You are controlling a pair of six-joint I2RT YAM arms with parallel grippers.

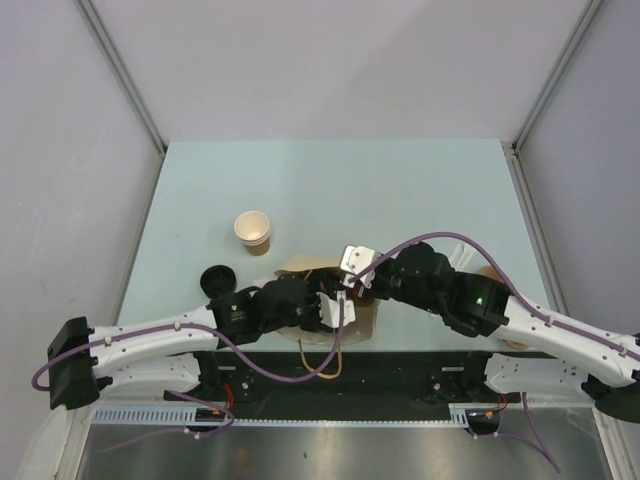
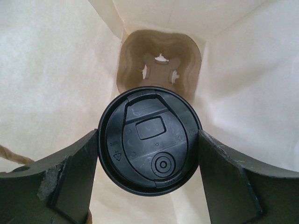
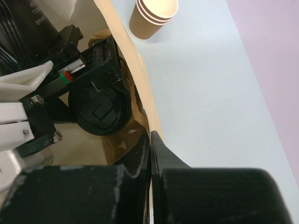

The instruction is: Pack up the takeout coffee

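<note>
Black-lidded cup (image 2: 149,140) in bag (image 2: 46,74)
Your left gripper (image 2: 149,151) grasps it, right gripper (image 3: 150,144) pinches the rim (image 3: 139,77); lower it upright into the pulp tray (image 2: 187,51), upper centre.

Black-lidded cup (image 2: 149,140) inside bag (image 2: 56,70) (only lid visible), lid up; unlidded tan cup stack (image 1: 253,230) upright on table (image 1: 400,190).

Inside the paper bag (image 2: 51,70), the cup (image 2: 149,140) shows only its black lid, body hidden beneath; the pulp tray (image 2: 133,56) is partly hidden behind it.
</note>
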